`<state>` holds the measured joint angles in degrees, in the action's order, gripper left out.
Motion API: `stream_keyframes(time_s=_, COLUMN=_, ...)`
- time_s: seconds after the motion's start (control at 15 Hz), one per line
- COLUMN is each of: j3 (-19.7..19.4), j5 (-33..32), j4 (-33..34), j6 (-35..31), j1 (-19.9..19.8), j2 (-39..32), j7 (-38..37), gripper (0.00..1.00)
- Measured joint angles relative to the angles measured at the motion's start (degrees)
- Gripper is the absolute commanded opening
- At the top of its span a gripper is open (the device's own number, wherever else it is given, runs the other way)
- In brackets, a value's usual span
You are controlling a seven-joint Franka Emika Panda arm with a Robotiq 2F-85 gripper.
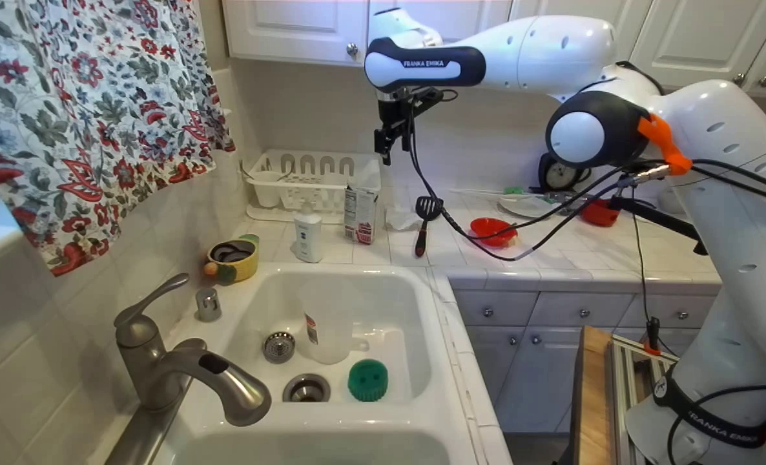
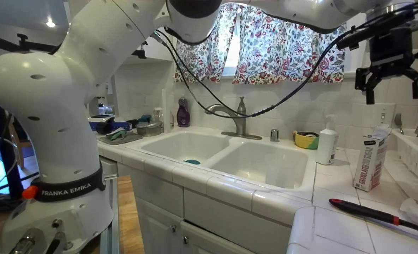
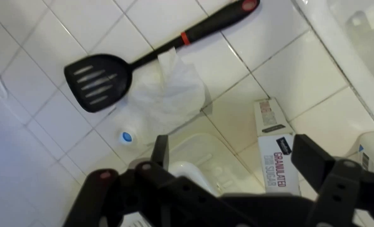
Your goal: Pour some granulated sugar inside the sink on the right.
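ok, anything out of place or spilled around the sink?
In the sink, the metal strainer sits beside the open drain hole instead of in it. The sugar carton stands upright; no spill shows, though fine grains on white could hide.

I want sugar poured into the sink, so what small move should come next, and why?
I'd probably lower the open gripper toward the sugar carton: it stands upright on the counter, its top well below the gripper, which holds nothing.

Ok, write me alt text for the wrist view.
The open gripper, holding nothing, hangs over a tiled counter, with the granulated sugar carton standing right of centre, partly hidden by it. A black slotted spatula lies in the upper half; the rim of the sink crosses the upper right.
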<state>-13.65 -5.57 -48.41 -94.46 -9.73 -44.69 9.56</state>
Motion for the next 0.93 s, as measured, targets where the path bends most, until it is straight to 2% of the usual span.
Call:
stream_keyframes(time_s=0.2, j3=-1.55, j5=-1.96, j4=-3.84, j6=7.98, j1=2.24, j2=4.11, j7=-0.22, gripper=1.00)
stream_keyframes(time_s=0.33, j3=-1.92, j5=-2.07, j4=-7.97, j6=11.05, j1=3.56, j2=7.13, j7=-0.50, gripper=1.00)
stream_keyframes(time_s=0.73, j3=-1.94, j5=-2.95, j4=-22.71, j6=9.03, j1=6.23, j2=16.70, j7=0.45, gripper=1.00)
stream_keyframes(time_s=0.93, j3=-1.92, j5=-3.61, j4=-27.35, j6=7.37, j1=7.04, j2=19.79, j7=1.06, gripper=1.00)
